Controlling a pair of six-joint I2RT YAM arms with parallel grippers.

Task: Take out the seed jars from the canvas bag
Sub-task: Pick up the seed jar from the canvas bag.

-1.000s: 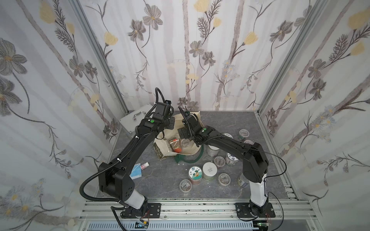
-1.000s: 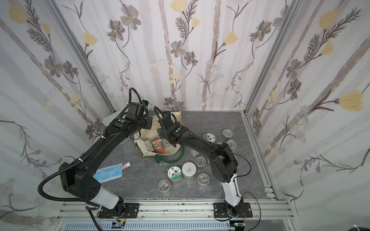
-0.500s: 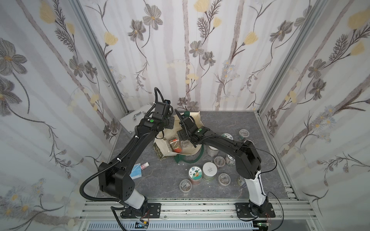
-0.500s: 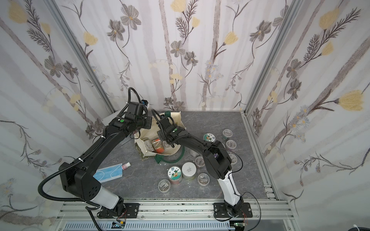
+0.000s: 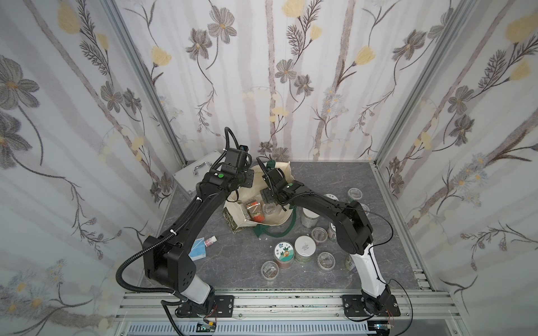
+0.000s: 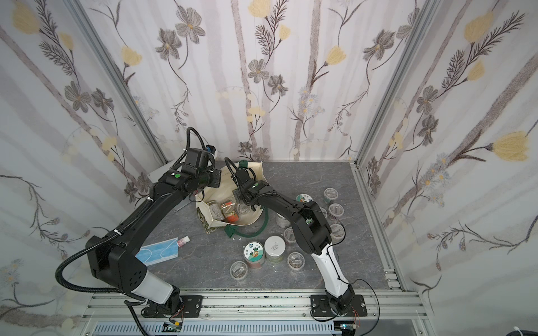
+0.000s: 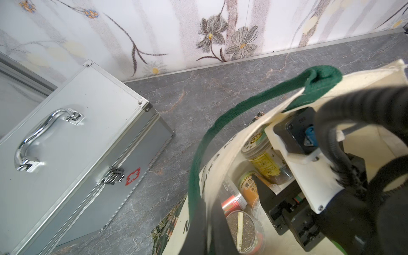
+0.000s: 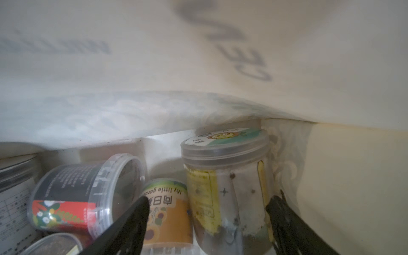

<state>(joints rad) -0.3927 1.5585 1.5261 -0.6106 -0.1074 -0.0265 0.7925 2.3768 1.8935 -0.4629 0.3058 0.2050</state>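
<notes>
The cream canvas bag (image 5: 275,222) lies open-mouthed at the middle back of the table. My left gripper (image 7: 207,231) is shut on its rim beside the green handle (image 7: 220,119), holding the mouth up. My right gripper (image 8: 210,198) is deep inside the bag. Its fingers stand wide, in front of two seed jars lying side by side: an orange-labelled one (image 8: 167,216) and a yellow-labelled one with a sticker lid (image 8: 227,176). A black-and-red tub (image 8: 72,187) lies next to them. Several more jars stand on the table, among them a sticker-lid jar (image 5: 283,251) and a white-lid jar (image 5: 304,247).
A silver metal case (image 5: 195,174) sits at the back left, close to the bag. A blue face mask (image 5: 198,250) and a tiny pink-capped bottle (image 5: 210,241) lie at the left. Clear-lid jars (image 5: 354,193) crowd the right side around my right arm.
My right arm has pushed further into the bag, and its jaws have narrowed a little from fully wide but are still open. The left arm and the bag rim have stayed put.
</notes>
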